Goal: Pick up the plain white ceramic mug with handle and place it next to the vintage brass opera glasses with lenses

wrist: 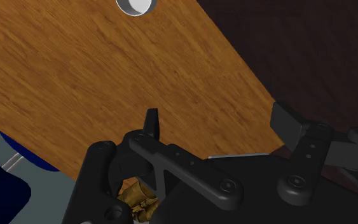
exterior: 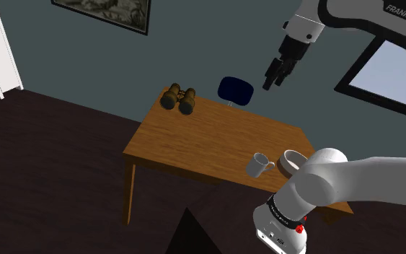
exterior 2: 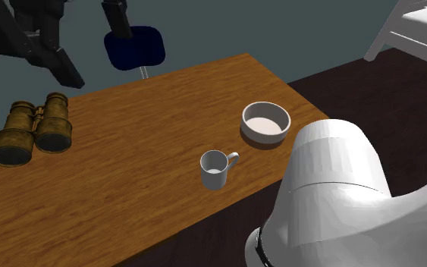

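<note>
Overhead, the gripper hung well above the table's far side, near the blue chair, its fingers spread wide with nothing between them. In the second exterior view the gripper was cut off by the top edge, so little more than the two fingers showed. The mug stood upright on the table near the edge closest to the stand, just beside the bowl, its handle turned toward that bowl. It was well apart from the glasses, which lay at the far corner. The arm hid part of the bowl and the table's near corner in the shoulder view. The chair was mostly hidden behind the table. In the wrist view the glasses only peeked through a gap in the gripper's body. A white round rim there was cut by the frame edge; whether it was mug or bowl could not be told.
</note>
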Tool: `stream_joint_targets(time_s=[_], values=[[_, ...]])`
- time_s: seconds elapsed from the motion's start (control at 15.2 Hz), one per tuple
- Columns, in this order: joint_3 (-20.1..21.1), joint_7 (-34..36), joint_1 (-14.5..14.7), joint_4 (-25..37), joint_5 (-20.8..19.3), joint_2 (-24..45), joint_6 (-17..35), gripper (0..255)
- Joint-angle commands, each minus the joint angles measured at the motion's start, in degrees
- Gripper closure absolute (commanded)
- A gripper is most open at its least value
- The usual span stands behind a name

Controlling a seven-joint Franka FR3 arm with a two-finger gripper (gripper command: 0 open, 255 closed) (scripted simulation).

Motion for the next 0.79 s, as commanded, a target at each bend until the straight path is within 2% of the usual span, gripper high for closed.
stream_joint_targets(time_s=[0.0,0.73], values=[[0.0,0.0,0.0,0.0,0.0,0.0,0.0,0],[-4.37,6.3,-6.18,-19.41,-1.8,-0.66,14.52,0]])
